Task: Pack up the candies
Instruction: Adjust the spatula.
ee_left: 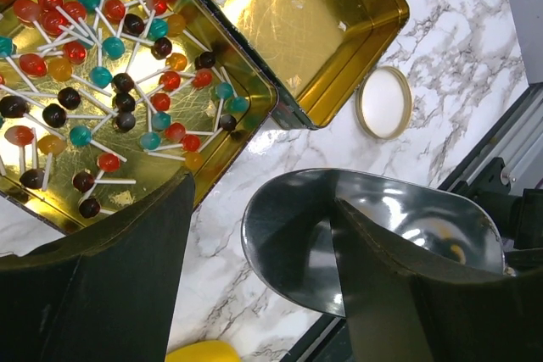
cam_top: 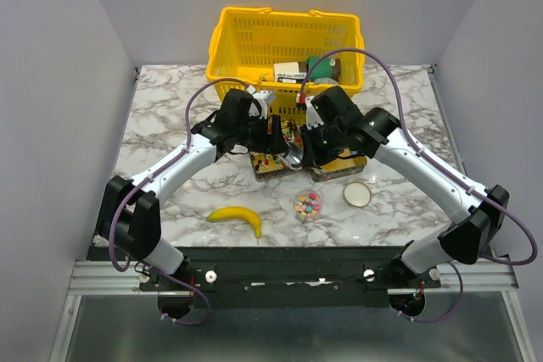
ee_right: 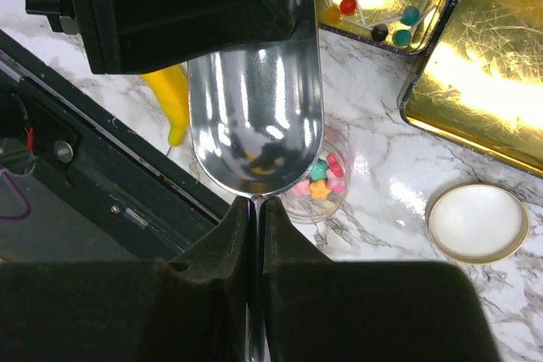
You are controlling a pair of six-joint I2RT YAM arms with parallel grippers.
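Nearest the arm bases, a banana (cam_top: 237,216) lies on the marble worktop (cam_top: 170,116). Just right of it is a small clear jar (cam_top: 308,204) w/ its round lid (cam_top: 357,194) flat beside it, apart. The candies (ee_right: 320,182) sit inside that jar: pink, teal, orange, red bits.

Only the R wrist view shows them close up, partly hidden under the lip of a metal scoop (ee_right: 254,116). It also shows the right hand (ee_right: 256,209) pinched tight on the scoop's thin handle strip, fingers nearly touching. An orange-yellow spot shows in the bowl; can't tell if it's a sweet or a reflection.

The L wrist view gives the other side. The left hand (ee_left: 263,197) is spread wide, w/ the scoop bowl against one finger and bare marble showing betw. the bowl and the other. So it is open, not clamping.

Beyond the scoop, two gold tins stand side by side. One tin (ee_left: 265,103) holds lollipops (ee_left: 102,74) in red, teal, dark & orange, sticks crossed. The second tin (ee_left: 288,31) shows one blue piece at its far end, a detail too small in the top view.

Farthest back is a yellow basket (cam_top: 254,27) w/ boxes inside, seen from the top cam only.
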